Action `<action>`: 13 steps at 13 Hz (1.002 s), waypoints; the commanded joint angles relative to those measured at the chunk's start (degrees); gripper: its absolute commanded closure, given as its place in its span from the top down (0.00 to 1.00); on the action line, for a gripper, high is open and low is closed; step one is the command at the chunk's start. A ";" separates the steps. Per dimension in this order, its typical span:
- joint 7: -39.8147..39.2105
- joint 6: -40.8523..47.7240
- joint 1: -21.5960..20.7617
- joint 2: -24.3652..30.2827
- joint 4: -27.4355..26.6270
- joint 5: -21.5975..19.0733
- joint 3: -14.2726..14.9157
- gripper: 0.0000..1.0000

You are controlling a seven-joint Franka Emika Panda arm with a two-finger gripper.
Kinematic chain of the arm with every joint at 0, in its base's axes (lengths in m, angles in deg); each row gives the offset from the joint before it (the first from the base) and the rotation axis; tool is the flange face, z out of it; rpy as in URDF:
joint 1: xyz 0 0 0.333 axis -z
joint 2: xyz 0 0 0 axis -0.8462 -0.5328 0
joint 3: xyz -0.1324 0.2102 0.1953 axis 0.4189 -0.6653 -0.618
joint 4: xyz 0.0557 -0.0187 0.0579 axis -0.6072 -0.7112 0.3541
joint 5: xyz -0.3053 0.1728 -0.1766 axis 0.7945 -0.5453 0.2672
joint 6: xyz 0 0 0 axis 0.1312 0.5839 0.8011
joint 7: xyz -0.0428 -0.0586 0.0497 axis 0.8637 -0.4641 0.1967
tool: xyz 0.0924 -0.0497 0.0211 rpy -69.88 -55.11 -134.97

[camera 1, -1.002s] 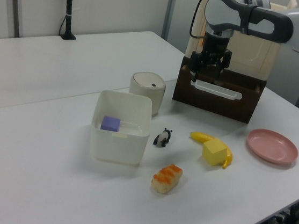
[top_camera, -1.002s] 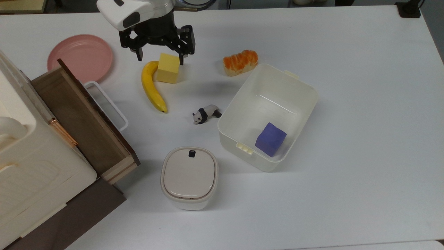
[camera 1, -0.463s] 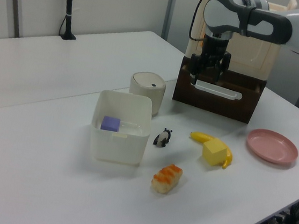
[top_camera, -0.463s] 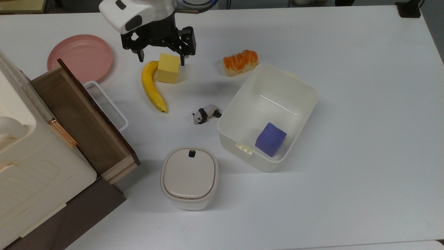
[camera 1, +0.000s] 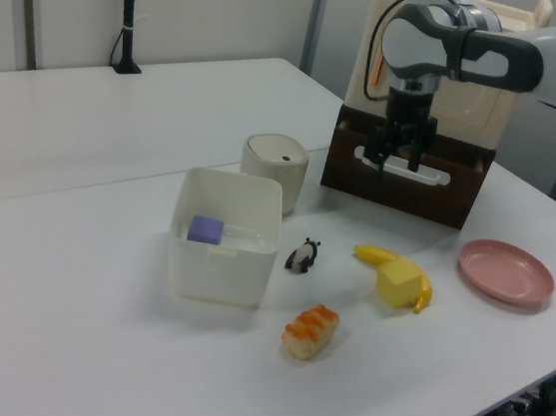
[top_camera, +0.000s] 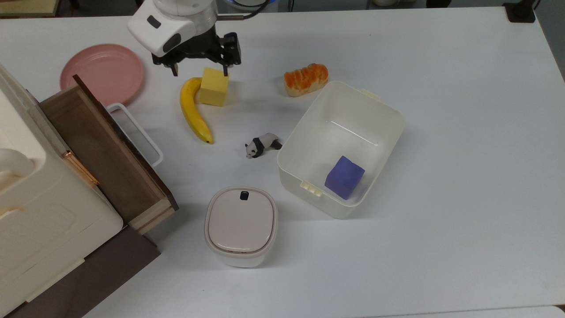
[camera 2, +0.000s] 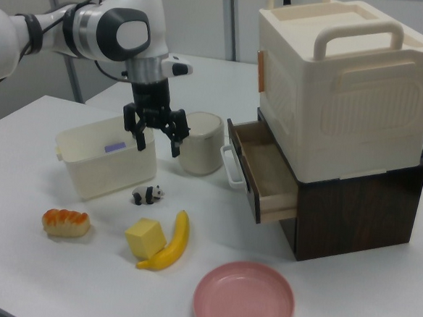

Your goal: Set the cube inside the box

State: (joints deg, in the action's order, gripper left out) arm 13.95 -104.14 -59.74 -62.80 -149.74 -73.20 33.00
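White tabletop below; the gripper (top_camera: 201,70), fingers spread, has drifted over the cube's (top_camera: 214,86) far edge, still high above it, the box (top_camera: 385,140) well off.

- no text, label, brand, number or sign can be read on anything in these pictures.
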 commanded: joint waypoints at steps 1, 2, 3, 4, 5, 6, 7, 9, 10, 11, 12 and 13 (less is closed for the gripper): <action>-2.56 -0.48 -0.61 6.47 -10.85 6.37 0.10 1.00; -2.73 -1.18 -0.70 7.01 -12.36 6.91 0.19 1.00; -2.74 -2.76 -0.79 8.23 -14.72 7.26 0.19 1.00; -2.74 -3.90 -1.05 9.46 -17.62 7.62 0.19 1.00; -2.48 -4.78 -1.40 9.82 -19.21 8.31 0.19 1.00; -2.04 -5.75 -2.27 9.65 -20.53 8.76 0.19 1.00; -1.77 -6.80 -2.72 9.48 -21.68 9.02 0.19 1.00; -1.42 -8.56 -3.07 9.56 -24.40 10.34 0.10 1.00; -0.46 -9.53 -3.59 9.39 -25.54 10.95 0.01 1.00; 1.03 -10.58 -4.82 9.04 -26.60 11.65 0.01 1.00; 3.48 -11.55 -6.22 8.25 -27.91 12.88 0.01 1.00; 4.72 -11.82 -6.76 7.55 -28.45 13.41 0.01 1.00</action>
State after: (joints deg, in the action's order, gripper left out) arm 13.95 -113.10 -63.50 -55.94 -173.73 -62.58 32.72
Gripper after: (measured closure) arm 0.000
